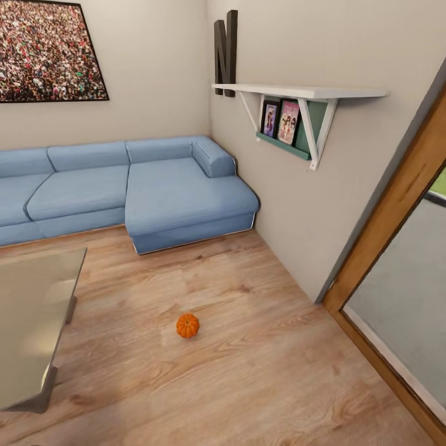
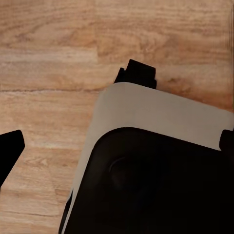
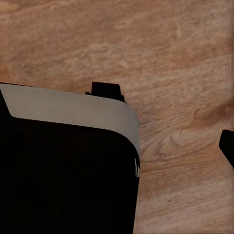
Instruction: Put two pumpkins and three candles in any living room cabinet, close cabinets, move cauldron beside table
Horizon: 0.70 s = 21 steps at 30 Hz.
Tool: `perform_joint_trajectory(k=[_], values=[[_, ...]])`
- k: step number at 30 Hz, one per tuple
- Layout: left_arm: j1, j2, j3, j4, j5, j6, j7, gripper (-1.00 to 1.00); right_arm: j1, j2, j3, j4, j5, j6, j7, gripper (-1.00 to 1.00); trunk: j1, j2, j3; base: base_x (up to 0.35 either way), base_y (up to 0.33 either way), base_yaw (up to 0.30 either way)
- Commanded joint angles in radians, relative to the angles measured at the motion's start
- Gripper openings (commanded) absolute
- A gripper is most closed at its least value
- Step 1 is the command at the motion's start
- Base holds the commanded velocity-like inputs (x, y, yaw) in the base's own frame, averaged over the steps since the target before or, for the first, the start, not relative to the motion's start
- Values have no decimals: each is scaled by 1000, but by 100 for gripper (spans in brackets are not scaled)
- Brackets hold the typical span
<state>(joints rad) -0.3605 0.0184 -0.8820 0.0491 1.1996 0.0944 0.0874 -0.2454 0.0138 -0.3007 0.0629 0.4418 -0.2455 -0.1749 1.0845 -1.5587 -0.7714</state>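
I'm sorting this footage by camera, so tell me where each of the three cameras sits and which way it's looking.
Head view: on the robot's head, looking forward and down at a pumpkin on the wood floor, a glass table and a blue sofa.
Left wrist view: near the left tool, facing down at floor and the robot's own grey-and-black base; two dark fingertips show.
Right wrist view: near the right tool, facing down likewise; fingertip at the edge.
Shared: both wrist views show base and floor.

Below my grippers a warm wood-grain floor, ribbed orange pumpkin, glossy glass table, soft blue cloth sofa
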Motion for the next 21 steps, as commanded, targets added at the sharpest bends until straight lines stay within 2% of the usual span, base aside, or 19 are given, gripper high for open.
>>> perform_joint_trajectory(k=[1, 21], values=[[0, 0, 0, 0, 0, 0, 0, 100, 0, 0, 0, 0, 0, 0, 0, 100, 0, 0, 0, 326, 34, 0], [0, 0, 0, 0, 0, 0, 0, 100, 0, 3, 0, 0, 0, 3, 0, 100, 0, 0, 0, 324, 67, 0]])
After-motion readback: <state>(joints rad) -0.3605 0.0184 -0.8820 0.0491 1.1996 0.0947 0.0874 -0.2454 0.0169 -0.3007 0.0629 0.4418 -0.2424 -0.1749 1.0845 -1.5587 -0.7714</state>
